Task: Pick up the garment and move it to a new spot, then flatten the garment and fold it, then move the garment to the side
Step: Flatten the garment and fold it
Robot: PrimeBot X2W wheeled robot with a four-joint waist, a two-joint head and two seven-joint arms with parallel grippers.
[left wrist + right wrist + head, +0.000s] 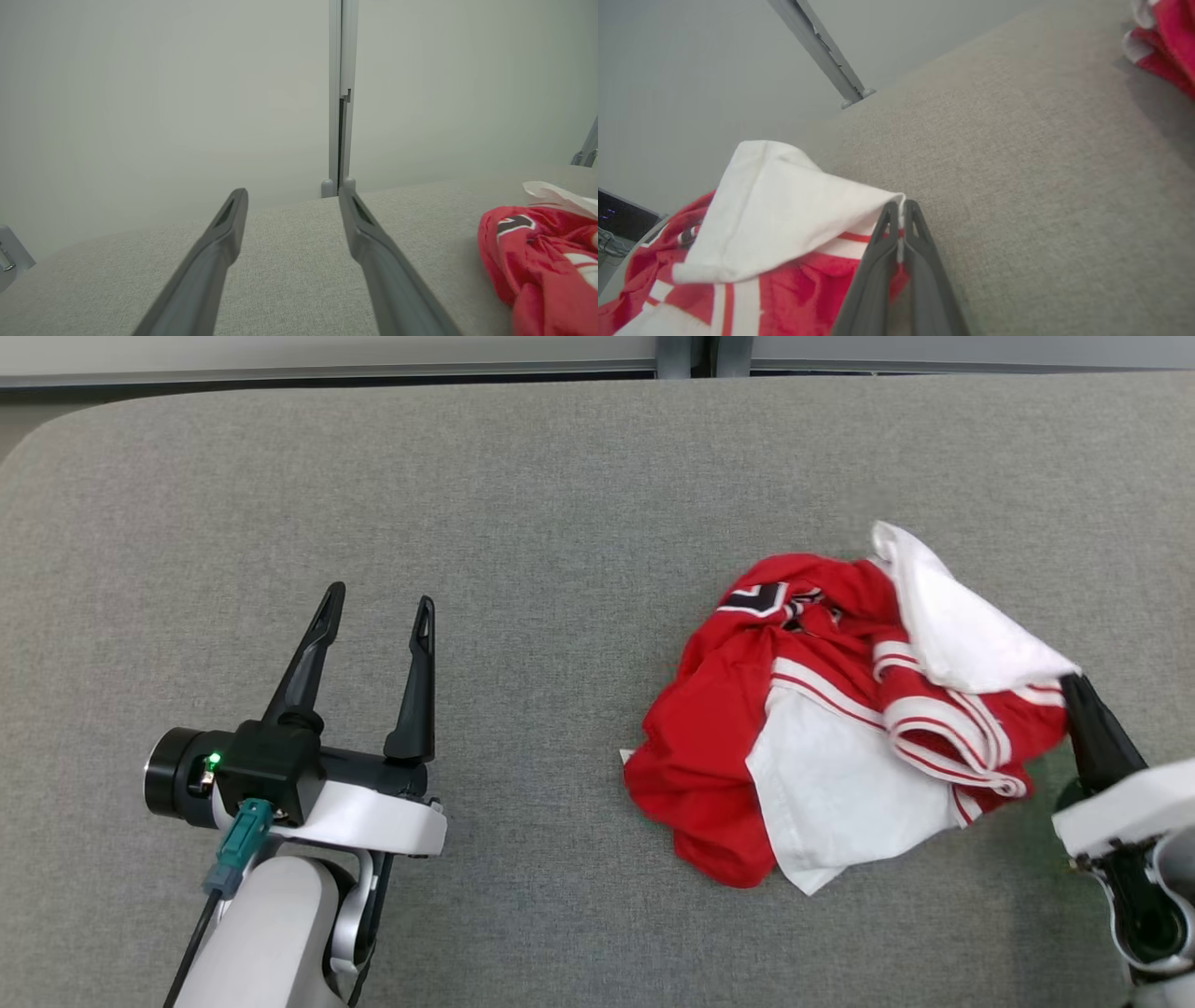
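The garment [840,709] is a crumpled heap of red and white cloth, right of centre on the grey padded table [560,476]. My right gripper [1072,681] sits at the heap's right edge, shut on a white fold of it. In the right wrist view the two fingers of the right gripper [901,205] are pressed together with the white hem of the garment [775,210] pinched at their tips. My left gripper [381,595] hovers at the lower left, open and holding nothing, well apart from the heap. The left gripper [293,192] has the garment [537,252] off to its right.
The table's far edge meets a pale wall with a grey vertical post [686,355]. Bare grey surface lies left of the heap and behind it. Another bit of red and white cloth [1167,32] lies in the right wrist view's top right corner.
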